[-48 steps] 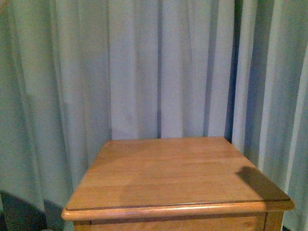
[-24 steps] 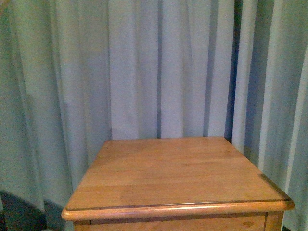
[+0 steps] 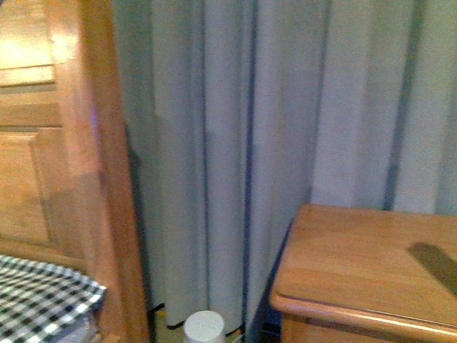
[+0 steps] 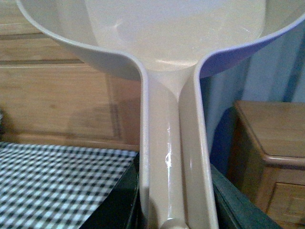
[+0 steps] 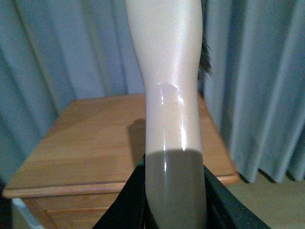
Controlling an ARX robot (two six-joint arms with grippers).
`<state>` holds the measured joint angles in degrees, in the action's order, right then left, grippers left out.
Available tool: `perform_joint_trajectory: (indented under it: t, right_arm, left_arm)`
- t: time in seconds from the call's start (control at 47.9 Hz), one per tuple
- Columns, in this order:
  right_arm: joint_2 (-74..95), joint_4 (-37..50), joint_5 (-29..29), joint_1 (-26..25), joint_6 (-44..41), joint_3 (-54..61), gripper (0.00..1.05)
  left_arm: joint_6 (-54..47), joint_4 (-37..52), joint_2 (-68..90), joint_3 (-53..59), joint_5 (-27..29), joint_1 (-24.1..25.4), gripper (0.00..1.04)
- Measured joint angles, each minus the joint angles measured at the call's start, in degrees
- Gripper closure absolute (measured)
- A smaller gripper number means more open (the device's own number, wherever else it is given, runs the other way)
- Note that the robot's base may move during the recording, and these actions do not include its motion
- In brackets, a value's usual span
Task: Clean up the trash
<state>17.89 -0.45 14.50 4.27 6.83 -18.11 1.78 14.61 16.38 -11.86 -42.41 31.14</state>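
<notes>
Dustpan (image 4: 167,28) handle sits clamped in the left pincer (image 4: 176,212) — the right pincer (image 5: 174,200) grips a brush (image 5: 164,71) handle, pointed toward the tabletop (image 5: 95,138).

I see a beige dustpan (image 4: 171,28) and brush (image 5: 169,71), a grey-blue curtain (image 3: 235,143) behind the honey-brown nightstand (image 3: 371,264), and a black-and-white checked cloth (image 3: 43,296) to its left.

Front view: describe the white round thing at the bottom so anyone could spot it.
Find the pale curtain between the wooden panel and the table. At its foot stands a small cylinder. It alone is white and round-topped.
</notes>
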Motion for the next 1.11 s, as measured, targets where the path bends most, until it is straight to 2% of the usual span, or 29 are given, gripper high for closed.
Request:
perform_joint_trajectory:
  t: [1.106]
  right_arm:
    - [0.0, 0.0, 0.5, 0.0, 0.0, 0.0, 0.85]
  left_arm:
    - [0.0, 0.0, -0.1, 0.0, -0.6, 0.0, 0.78]
